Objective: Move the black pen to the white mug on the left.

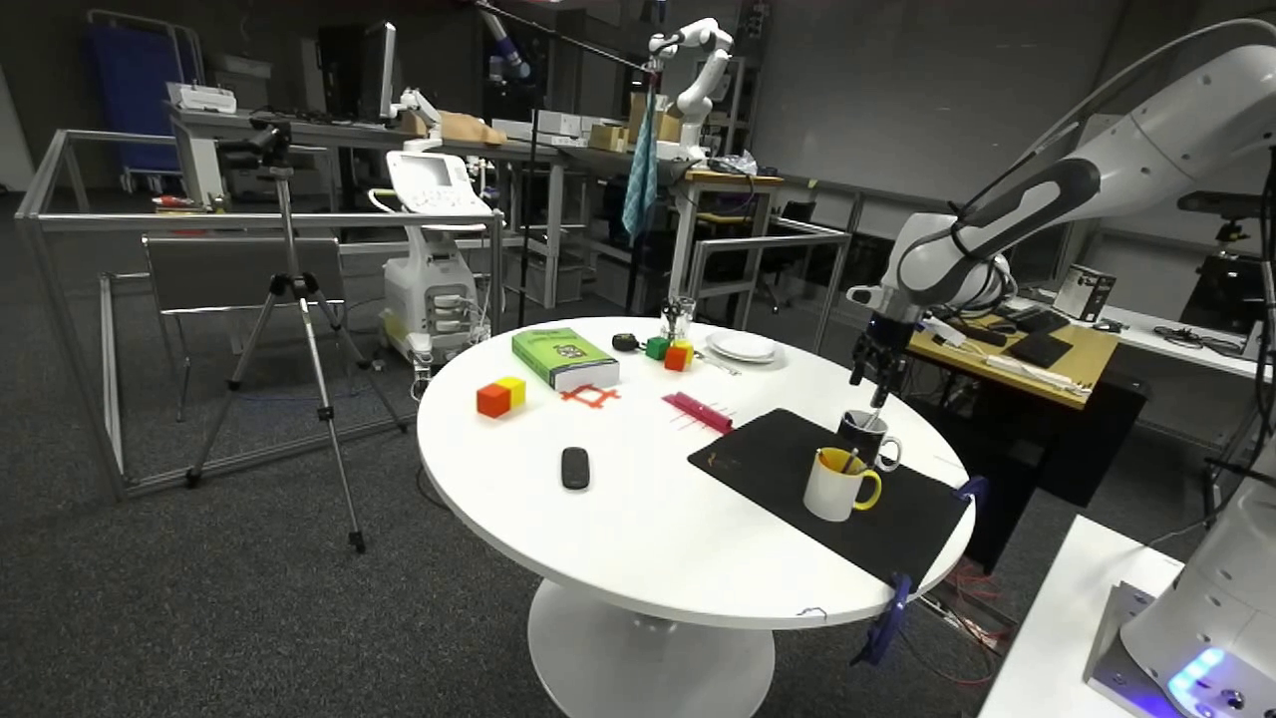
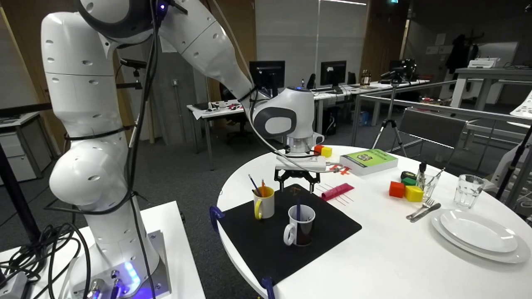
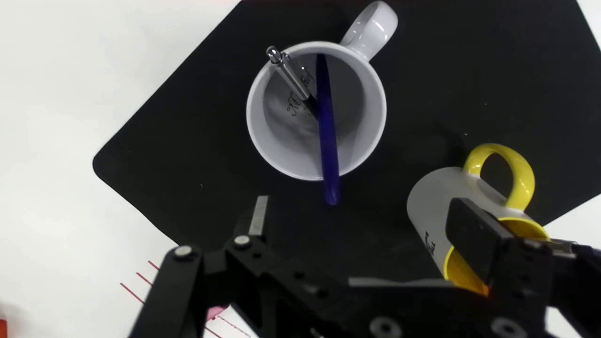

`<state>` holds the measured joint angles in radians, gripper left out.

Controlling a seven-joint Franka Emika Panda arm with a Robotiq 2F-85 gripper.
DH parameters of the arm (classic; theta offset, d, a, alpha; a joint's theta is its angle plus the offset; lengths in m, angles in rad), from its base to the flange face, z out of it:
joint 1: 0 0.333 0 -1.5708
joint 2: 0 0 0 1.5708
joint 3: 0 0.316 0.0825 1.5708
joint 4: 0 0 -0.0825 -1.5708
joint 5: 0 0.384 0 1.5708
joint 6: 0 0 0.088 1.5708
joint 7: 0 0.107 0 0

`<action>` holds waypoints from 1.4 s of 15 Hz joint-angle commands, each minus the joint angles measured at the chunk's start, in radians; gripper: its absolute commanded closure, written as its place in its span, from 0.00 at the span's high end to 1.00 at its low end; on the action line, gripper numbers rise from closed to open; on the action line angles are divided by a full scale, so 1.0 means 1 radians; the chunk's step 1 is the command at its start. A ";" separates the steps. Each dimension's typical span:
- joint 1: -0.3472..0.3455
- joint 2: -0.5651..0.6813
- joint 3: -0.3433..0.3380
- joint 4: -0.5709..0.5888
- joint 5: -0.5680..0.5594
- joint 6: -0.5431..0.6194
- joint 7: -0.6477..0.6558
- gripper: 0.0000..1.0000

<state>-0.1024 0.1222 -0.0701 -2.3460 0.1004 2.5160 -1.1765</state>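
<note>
One grasp judged pending: end effector [image 2: 296, 190] spread, alignment over black pen [image 3: 296, 82] in dark mug [image 2: 302, 231] at right required next.

In the wrist view, one finger of the gripper [image 3: 359, 209] covers part of the white mug [image 3: 436, 202], hiding much of its yellow inside. In the neighbouring mug [image 3: 291, 155], the lower end of a silver-and-black pen [image 3: 292, 77] seems to vanish behind a purple pen [image 3: 328, 136]. The black mat [image 3: 422, 108] runs off the top and right edges; a red sliver [image 3: 3, 328] at lower left is too cropped to identify.
</note>
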 commanded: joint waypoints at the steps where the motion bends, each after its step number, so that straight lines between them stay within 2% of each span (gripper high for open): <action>1: -0.008 0.042 0.011 -0.018 -0.024 0.117 0.014 1.00; 4: -0.014 0.081 0.019 -0.016 -0.030 0.177 0.027 1.00; 7: -0.021 0.104 0.030 -0.012 -0.029 0.198 0.022 0.90; 9: -0.026 0.115 0.040 -0.010 -0.025 0.200 0.014 0.66; 10: -0.028 0.116 0.045 -0.011 -0.022 0.197 0.009 0.64; 18: -0.029 0.121 0.056 -0.006 -0.032 0.192 0.003 0.01; 20: -0.028 0.122 0.056 -0.005 -0.037 0.191 0.004 0.00; 21: -0.028 0.122 0.055 -0.005 -0.040 0.190 0.004 0.03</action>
<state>-0.1070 0.2440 -0.0340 -2.3453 0.0858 2.6818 -1.1723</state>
